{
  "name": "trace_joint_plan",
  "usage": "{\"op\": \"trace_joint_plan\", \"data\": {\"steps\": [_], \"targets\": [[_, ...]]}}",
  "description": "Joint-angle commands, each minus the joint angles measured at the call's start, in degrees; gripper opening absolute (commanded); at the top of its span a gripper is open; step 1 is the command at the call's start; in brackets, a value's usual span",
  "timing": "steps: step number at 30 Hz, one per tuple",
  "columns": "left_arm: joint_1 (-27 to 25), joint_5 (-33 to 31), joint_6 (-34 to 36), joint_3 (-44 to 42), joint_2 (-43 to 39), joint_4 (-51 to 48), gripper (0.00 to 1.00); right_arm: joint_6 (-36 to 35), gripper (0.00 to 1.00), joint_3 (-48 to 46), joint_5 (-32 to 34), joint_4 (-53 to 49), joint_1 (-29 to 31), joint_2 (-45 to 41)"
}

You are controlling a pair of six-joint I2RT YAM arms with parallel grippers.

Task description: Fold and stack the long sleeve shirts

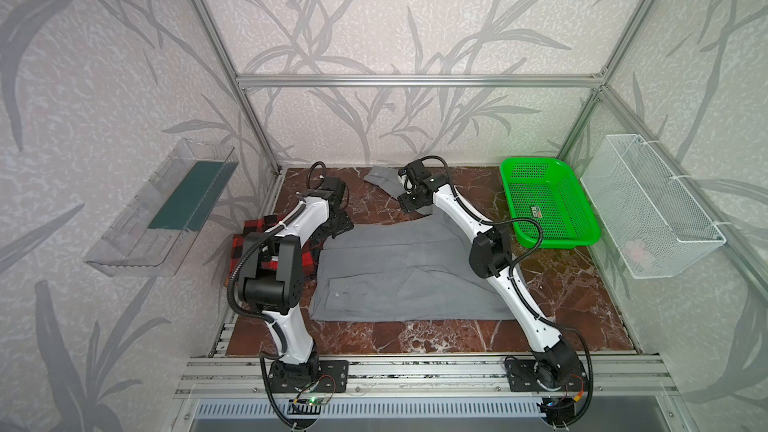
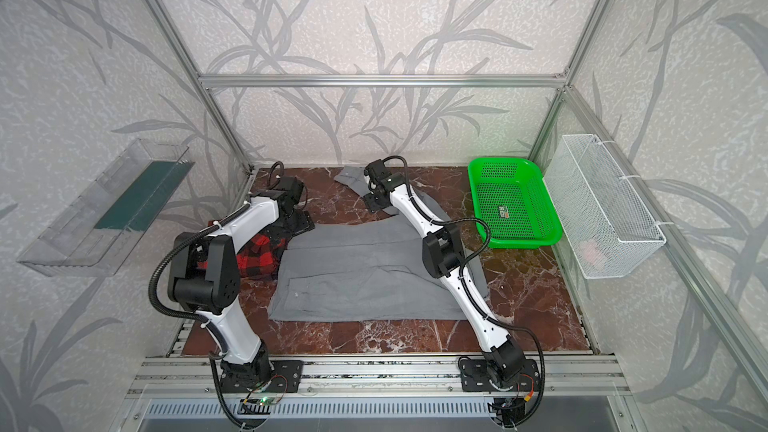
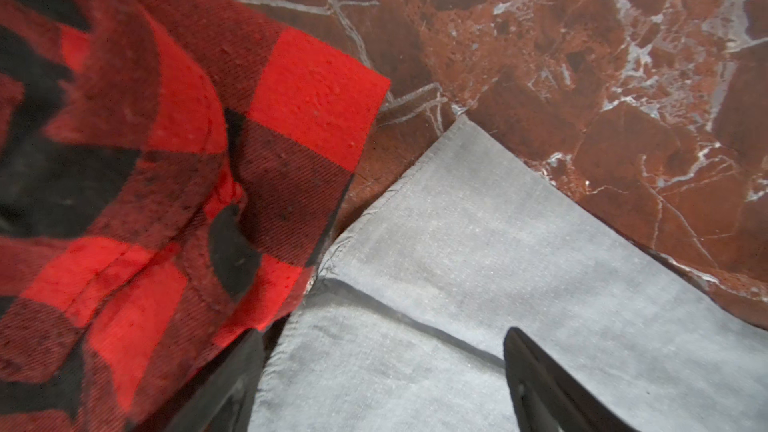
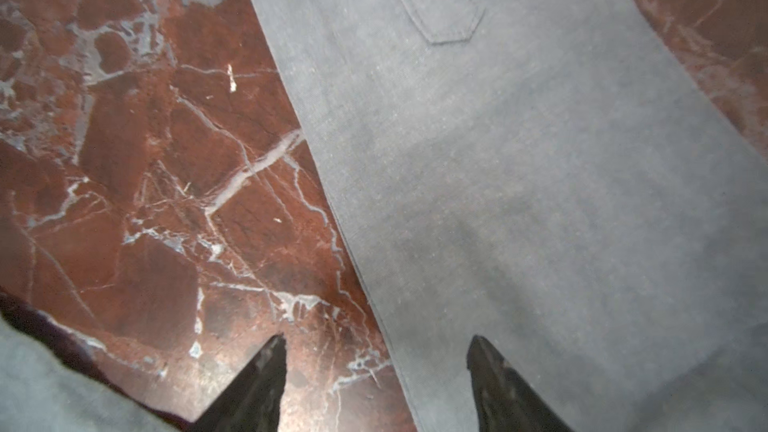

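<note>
Grey shirt (image 1: 407, 268) spread out for folding, both claws empty.
Top views: it lies flat centre-table, the plaid shirt (image 1: 254, 229) bunched aside at the left. Left wrist: the left gripper (image 3: 382, 334) gapes wide over a grey corner. Right wrist: the right gripper (image 4: 376, 338), parted, straddles the sleeve (image 4: 498, 160) edge, likely to pinch it.

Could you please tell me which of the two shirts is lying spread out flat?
The grey shirt, spread out in the middle; the plaid shirt lies rumpled in a heap beside it.
</note>
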Motion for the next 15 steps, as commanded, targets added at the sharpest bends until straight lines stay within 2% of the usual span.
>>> {"op": "trace_joint_plan", "data": {"steps": [1, 4, 7, 12, 15], "targets": [[0.2, 0.9, -0.1, -0.2, 0.0, -0.5, 0.91, -0.7, 0.68, 3.2, 0.9, -1.6, -0.1, 2.1], [0.2, 1.0, -0.1, -0.4, -0.6, -0.3, 0.90, -0.1, 0.65, 2.1, 0.1, -1.3, -0.9, 2.1], [0.3, 1.5, -0.2, -0.5, -0.8, -0.1, 0.90, 1.7, 0.61, 1.5, -3.7, -1.3, -2.4, 2.4], [0.3, 2.1, -0.2, -0.4, -0.8, 0.0, 0.89, 1.9, 0.53, 2.7, -6.5, -5.0, -4.0, 4.6], [0.2, 2.2, -0.2, -0.3, -0.8, 0.0, 0.89, 0.5, 0.40, 2.1, -7.2, -6.4, -4.1, 4.7]]}}
